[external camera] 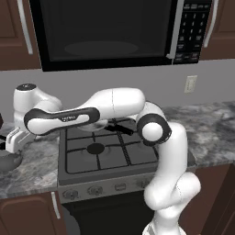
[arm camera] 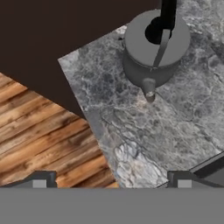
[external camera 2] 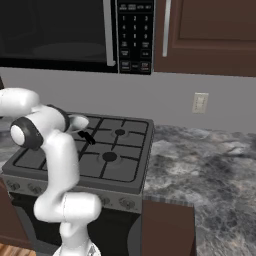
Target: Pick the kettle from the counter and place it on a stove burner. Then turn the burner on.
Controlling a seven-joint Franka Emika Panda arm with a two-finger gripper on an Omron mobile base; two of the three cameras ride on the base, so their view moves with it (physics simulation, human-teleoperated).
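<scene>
The kettle [arm camera: 155, 48] is a small grey metal pot with a thin black handle over its lid. It stands upright on the grey marbled counter [arm camera: 166, 131] near the counter's edge, its spout towards the camera. My gripper [arm camera: 111, 183] is open with nothing between its fingers, and the kettle lies well ahead of the tips. From the left base the arm stretches left across the stove, and the gripper [external camera: 7, 147] hangs just above the kettle [external camera: 10, 163] on the counter [external camera: 36, 172]. A wide black stove burner [external camera: 95, 148] sits at the stove's front left.
A flat silver pan [external camera 2: 77, 121] with a long black handle [external camera: 121, 127] rests on a back burner under the forearm. Stove knobs [external camera: 94, 191] line the front panel. A microwave [external camera: 105, 27] hangs above. Wooden floor [arm camera: 39, 127] lies beyond the counter edge.
</scene>
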